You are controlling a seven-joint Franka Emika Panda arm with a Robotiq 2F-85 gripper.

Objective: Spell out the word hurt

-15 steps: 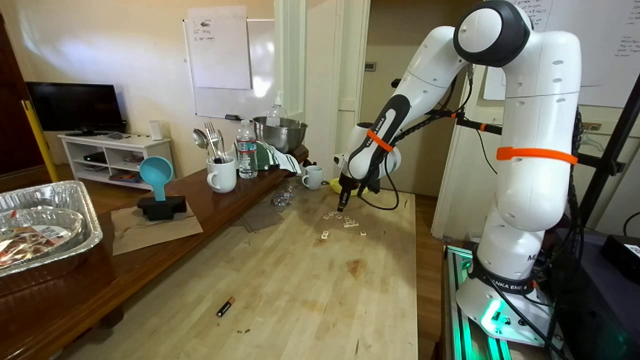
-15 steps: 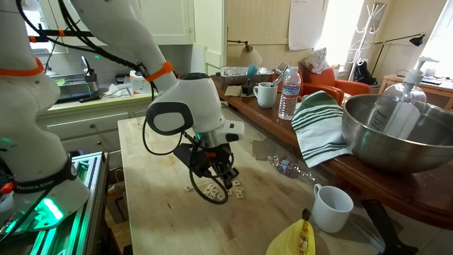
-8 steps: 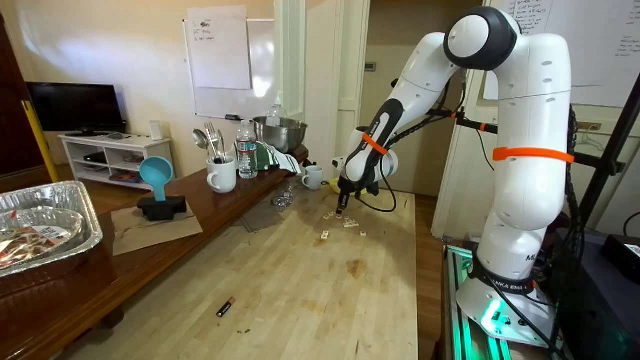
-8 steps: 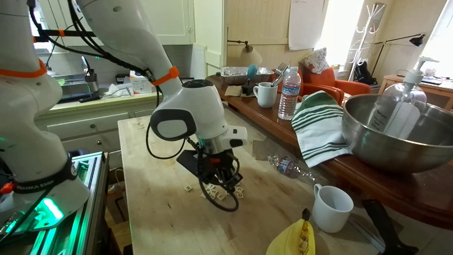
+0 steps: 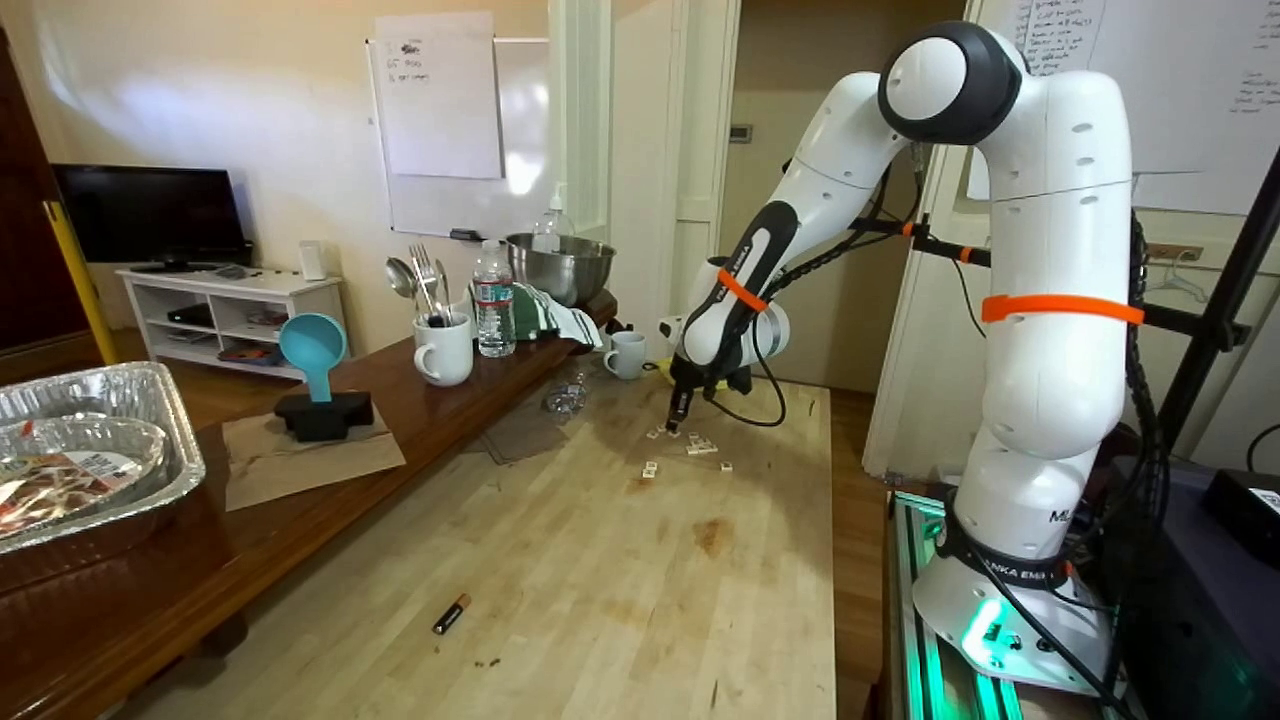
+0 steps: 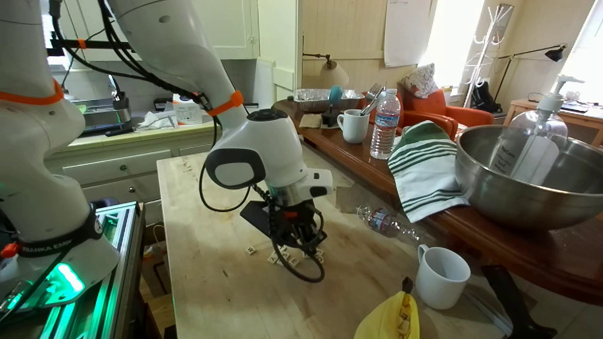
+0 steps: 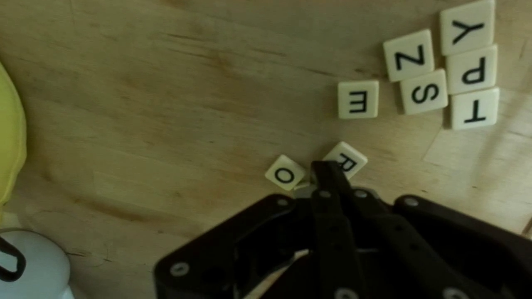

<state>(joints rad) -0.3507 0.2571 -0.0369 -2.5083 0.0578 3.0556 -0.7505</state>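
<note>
Small pale letter tiles lie flat on the wooden table. In the wrist view, R (image 7: 356, 160) and O (image 7: 285, 172) lie by my fingertips, with E (image 7: 358, 99) farther off. T (image 7: 475, 109), P (image 7: 472, 70), Y (image 7: 467, 28), S (image 7: 424, 92) and Z (image 7: 409, 56) form a cluster. I read no H or U. My gripper (image 7: 328, 170) looks shut, with nothing seen between its fingers. Its tip overlaps a corner of R, and another tile is mostly hidden beneath it. In an exterior view the gripper (image 5: 673, 428) is low over the tiles; contact is unclear.
A W tile (image 6: 250, 250) lies apart, and two tiles (image 5: 650, 469) sit together. A yellow pouch (image 6: 386, 320) holding tiles and a white mug (image 6: 443, 278) stand near the tiles. A plastic bottle (image 6: 384, 222) lies by the raised wooden ledge (image 6: 330, 134). A battery (image 5: 451, 614) lies on the table.
The arm has lowered, and the gripper tip has moved slightly left in an exterior view, toward the ledge side. The tiles show no clear movement.
</note>
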